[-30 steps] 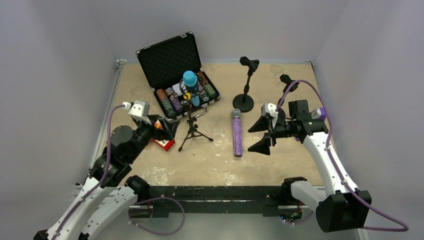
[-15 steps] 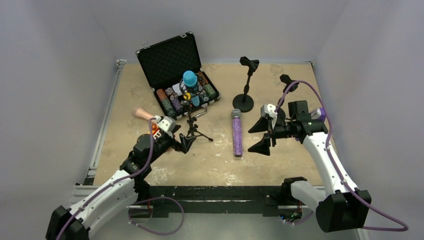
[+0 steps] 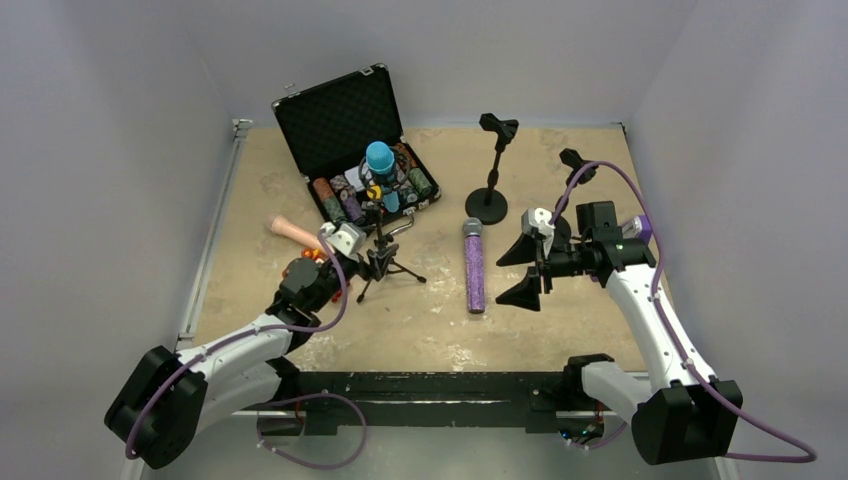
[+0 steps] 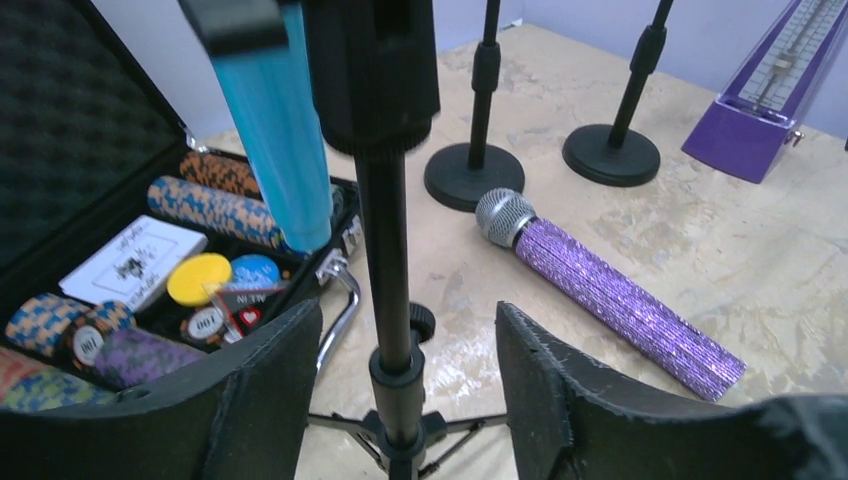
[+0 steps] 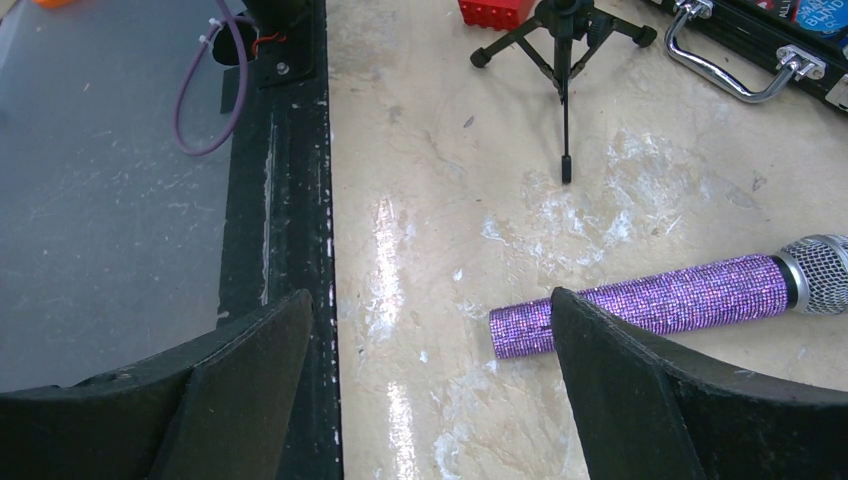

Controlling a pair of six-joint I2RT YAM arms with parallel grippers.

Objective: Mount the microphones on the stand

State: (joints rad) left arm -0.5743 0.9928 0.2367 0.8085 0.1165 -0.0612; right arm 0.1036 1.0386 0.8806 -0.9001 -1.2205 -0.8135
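Observation:
A black tripod stand (image 3: 386, 268) rises in front of the case, and a bright blue microphone (image 3: 380, 160) sits in its top clip. My left gripper (image 3: 372, 264) is open, and its jaws straddle the stand's pole (image 4: 392, 290) with a gap on each side. The blue microphone (image 4: 275, 130) rises just behind the pole. The glittery purple microphone (image 3: 474, 265) lies flat on the table. My right gripper (image 3: 530, 268) hovers open just to its right, and the handle end (image 5: 560, 322) shows by one finger. A peach-pink microphone (image 3: 290, 229) lies at the left.
An open black case (image 3: 340, 115) of poker chips stands at the back left. Two round-base stands (image 4: 475, 175) (image 4: 612, 155) are behind the purple microphone. A purple metronome (image 4: 765, 110) is at the right. A red block (image 5: 500, 12) lies by the tripod's feet.
My left arm swung right from the red block to the tripod stand, and its jaws have narrowed around the pole. The peach-pink microphone came into view. The right arm has not moved.

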